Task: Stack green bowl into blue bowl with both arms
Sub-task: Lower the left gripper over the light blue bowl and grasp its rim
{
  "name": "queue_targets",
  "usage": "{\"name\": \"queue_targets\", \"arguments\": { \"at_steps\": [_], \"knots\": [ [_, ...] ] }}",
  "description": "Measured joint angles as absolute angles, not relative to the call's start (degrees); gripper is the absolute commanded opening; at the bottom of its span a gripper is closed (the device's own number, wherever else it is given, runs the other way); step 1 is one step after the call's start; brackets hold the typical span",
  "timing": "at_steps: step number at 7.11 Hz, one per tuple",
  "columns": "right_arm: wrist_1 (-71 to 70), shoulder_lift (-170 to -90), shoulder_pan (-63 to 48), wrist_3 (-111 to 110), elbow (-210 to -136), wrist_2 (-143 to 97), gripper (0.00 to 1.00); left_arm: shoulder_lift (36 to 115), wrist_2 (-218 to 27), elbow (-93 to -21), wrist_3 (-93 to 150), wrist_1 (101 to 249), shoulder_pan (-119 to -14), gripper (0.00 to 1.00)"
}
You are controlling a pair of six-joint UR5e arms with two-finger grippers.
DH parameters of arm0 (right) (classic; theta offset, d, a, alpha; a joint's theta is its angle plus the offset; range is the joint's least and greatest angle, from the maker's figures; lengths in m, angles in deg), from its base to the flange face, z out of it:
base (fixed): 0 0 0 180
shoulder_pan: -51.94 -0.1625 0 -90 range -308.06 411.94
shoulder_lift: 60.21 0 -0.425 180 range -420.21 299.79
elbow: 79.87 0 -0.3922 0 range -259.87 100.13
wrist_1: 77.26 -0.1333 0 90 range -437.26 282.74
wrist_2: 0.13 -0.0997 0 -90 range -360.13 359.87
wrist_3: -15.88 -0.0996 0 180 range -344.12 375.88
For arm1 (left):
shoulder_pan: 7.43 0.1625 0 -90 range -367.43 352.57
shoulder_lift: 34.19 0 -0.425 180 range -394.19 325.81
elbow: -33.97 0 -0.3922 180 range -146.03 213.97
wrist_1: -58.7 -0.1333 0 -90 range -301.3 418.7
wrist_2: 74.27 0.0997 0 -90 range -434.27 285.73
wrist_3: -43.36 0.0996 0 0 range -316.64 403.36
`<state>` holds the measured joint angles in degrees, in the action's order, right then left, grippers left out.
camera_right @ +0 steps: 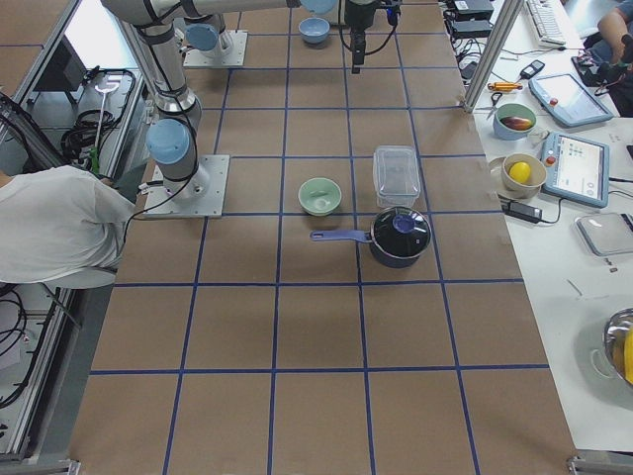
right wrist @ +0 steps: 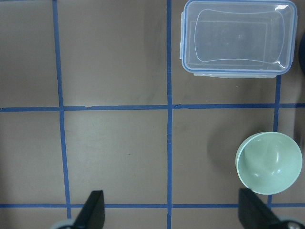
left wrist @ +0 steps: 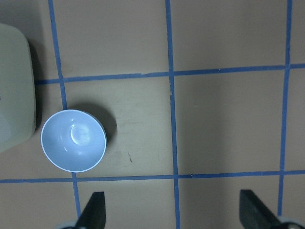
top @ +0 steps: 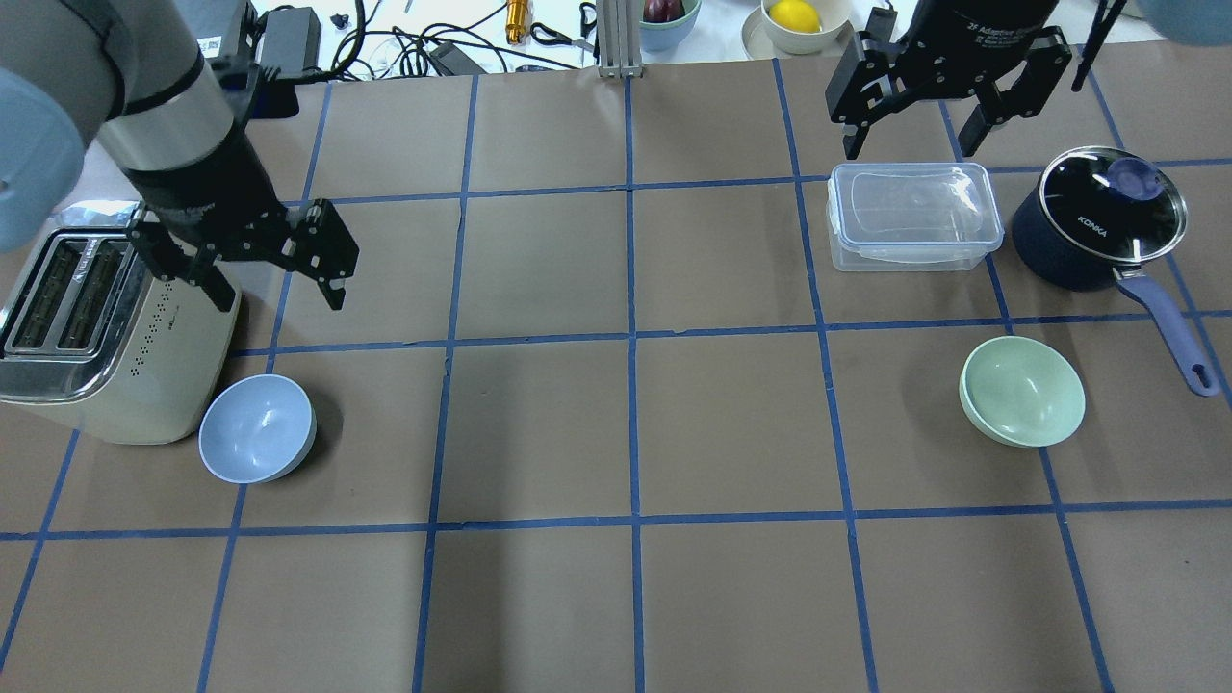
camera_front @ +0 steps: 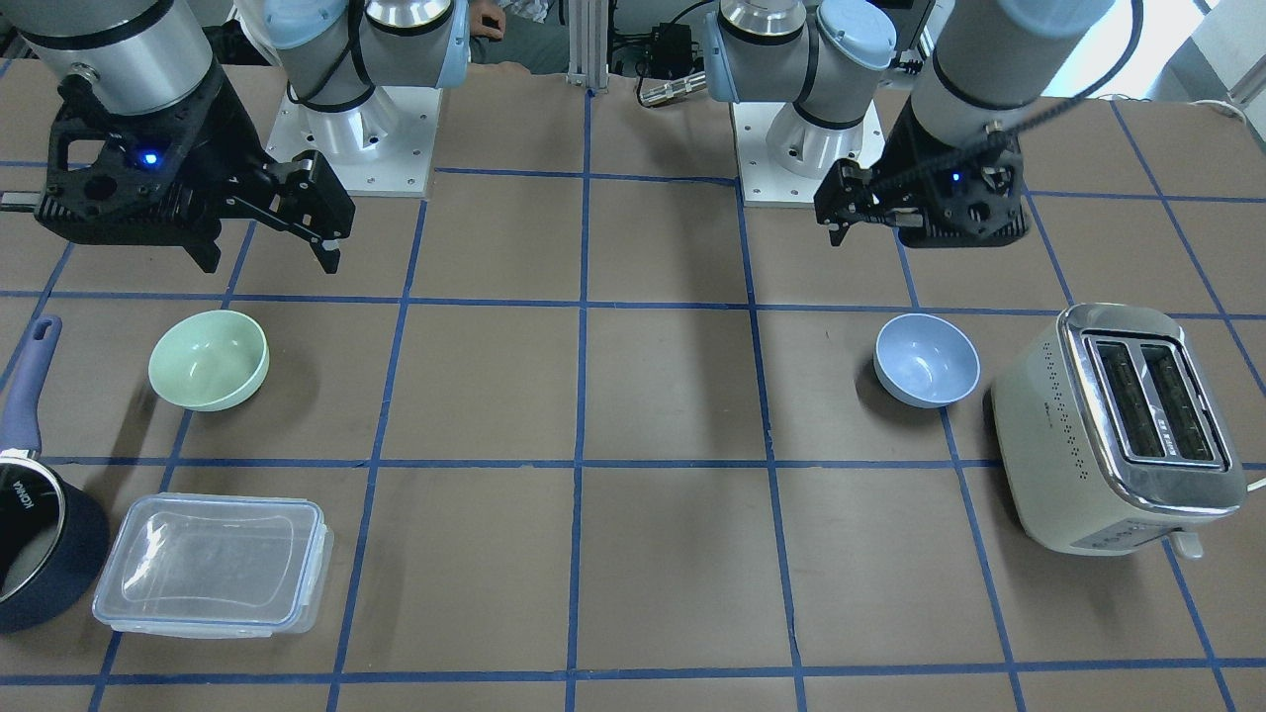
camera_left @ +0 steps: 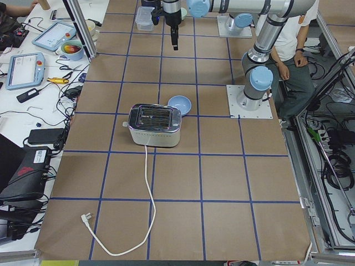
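The green bowl [camera_front: 209, 359] stands upright on the table on my right side; it also shows in the overhead view [top: 1022, 391] and the right wrist view [right wrist: 269, 162]. The blue bowl [camera_front: 927, 359] stands upright on my left side, next to the toaster, seen also in the overhead view [top: 257, 428] and the left wrist view [left wrist: 73, 140]. My left gripper [top: 277, 294] is open and empty, raised above the table just beyond the blue bowl. My right gripper [top: 908, 146] is open and empty, high above the table beside the green bowl.
A cream toaster [top: 87, 327] stands close beside the blue bowl. A clear lidded container [top: 910, 217] and a dark navy saucepan [top: 1097, 217] with a long handle sit just beyond the green bowl. Brown paper with blue tape lines covers the table [top: 626, 433].
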<state>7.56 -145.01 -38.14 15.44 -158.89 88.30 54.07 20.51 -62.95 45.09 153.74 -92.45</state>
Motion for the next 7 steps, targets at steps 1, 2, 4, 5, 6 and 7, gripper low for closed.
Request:
{"name": "queue_targets", "arguments": {
  "at_steps": [1, 2, 4, 5, 6, 7],
  "knots": [
    [7.6, -145.0, -38.1, 15.4, -158.9, 88.3, 1.00, 54.2, 21.1, -70.7, 45.8, 146.3, -89.4, 1.00],
    [7.5, -144.9, -38.1, 15.4, -158.9, 88.3, 1.00, 54.9, 21.4, -78.1, 46.9, 137.0, -87.5, 1.00],
    [7.5, -145.0, -38.1, 15.4, -158.9, 88.4, 1.00, 58.7, 22.3, -88.4, 51.1, 118.7, -85.6, 1.00],
    [7.5, -145.0, -38.1, 15.4, -158.9, 88.4, 1.00, 60.3, 23.9, -90.1, 52.7, 114.7, -85.2, 1.00],
    [7.5, -144.9, -38.1, 15.4, -159.0, 88.4, 1.00, 61.7, 26.0, -90.7, 53.3, 112.2, -85.0, 0.83],
    [7.5, -144.9, -38.2, 15.4, -159.0, 88.4, 1.00, 62.7, 27.3, -91.0, 53.7, 110.4, -85.0, 0.55]
  ]
}}
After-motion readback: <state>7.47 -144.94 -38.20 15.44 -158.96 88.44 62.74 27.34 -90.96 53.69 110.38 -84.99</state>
